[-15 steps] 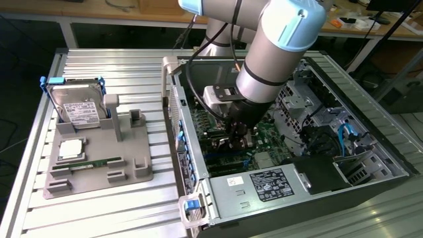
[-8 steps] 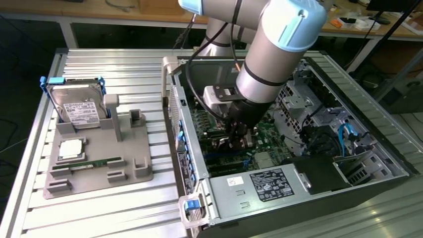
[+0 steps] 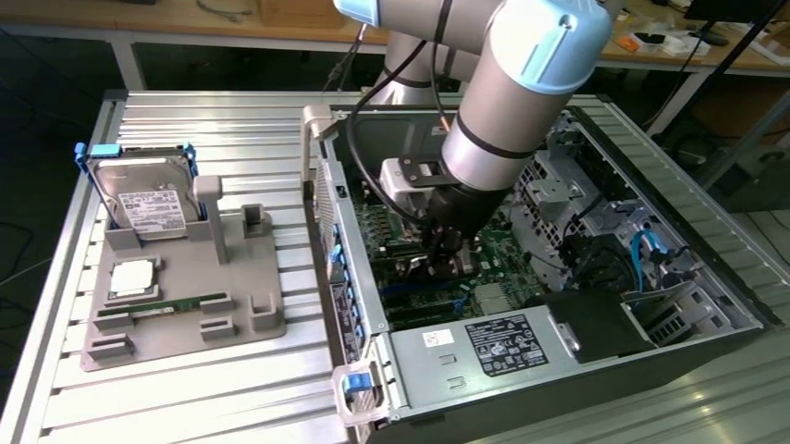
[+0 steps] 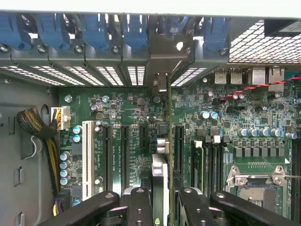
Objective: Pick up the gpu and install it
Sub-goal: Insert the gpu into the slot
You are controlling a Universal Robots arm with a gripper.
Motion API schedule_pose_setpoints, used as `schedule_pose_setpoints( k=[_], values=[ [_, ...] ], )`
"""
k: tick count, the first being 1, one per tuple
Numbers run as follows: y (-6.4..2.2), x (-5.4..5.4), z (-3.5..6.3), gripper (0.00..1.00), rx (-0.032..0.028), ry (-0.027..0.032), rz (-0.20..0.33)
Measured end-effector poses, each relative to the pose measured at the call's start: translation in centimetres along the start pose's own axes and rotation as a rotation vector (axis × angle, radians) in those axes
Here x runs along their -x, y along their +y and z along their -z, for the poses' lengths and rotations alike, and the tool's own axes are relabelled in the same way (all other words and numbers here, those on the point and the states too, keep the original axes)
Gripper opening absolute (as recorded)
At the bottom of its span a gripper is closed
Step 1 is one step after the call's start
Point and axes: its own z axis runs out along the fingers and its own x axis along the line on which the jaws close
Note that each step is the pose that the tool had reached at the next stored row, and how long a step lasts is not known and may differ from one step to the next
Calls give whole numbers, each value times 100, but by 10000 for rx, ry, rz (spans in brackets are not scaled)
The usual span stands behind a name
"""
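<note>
Tool fingers (image 4: 140,203) are clenched on the gpu (image 4: 160,172), one on each flat face, so the card stands on edge between them with its silvery edge toward the wrist camera. Held that way, its connector edge faces the motherboard (image 4: 122,106) and its length runs along the expansion slots (image 4: 124,155). The gpu is inside the open computer case (image 3: 331,213), over the gap between two black slots. Its far end points at the vented rear bracket covers (image 4: 136,75) under the blue retaining clips (image 4: 94,33), a line-up that looks chosen so that card meets slot and bracket meets opening together. Whether its lower edge already touches a slot is hard to say, because the card itself hides the contact. In the exterior view the tool (image 3: 441,254) hangs from the arm (image 3: 519,83), low among the board's parts. Near the card are a white slot (image 4: 88,155) and a braided cable bundle (image 4: 35,125) against the case wall on one side, and the processor socket (image 4: 256,183) on the other; none of them crosses the card's line. Outside the case, on the bench (image 3: 185,398), a grey fixture (image 3: 185,328) carries the hard drive (image 3: 142,199) and a green memory stick (image 3: 179,303), well apart from the work.
</note>
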Motion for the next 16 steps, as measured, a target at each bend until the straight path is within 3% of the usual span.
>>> schedule_pose_setpoints(
  k=[16],
  values=[
    [-12, 35, -14, 27, -8, -13, -172]
  ],
)
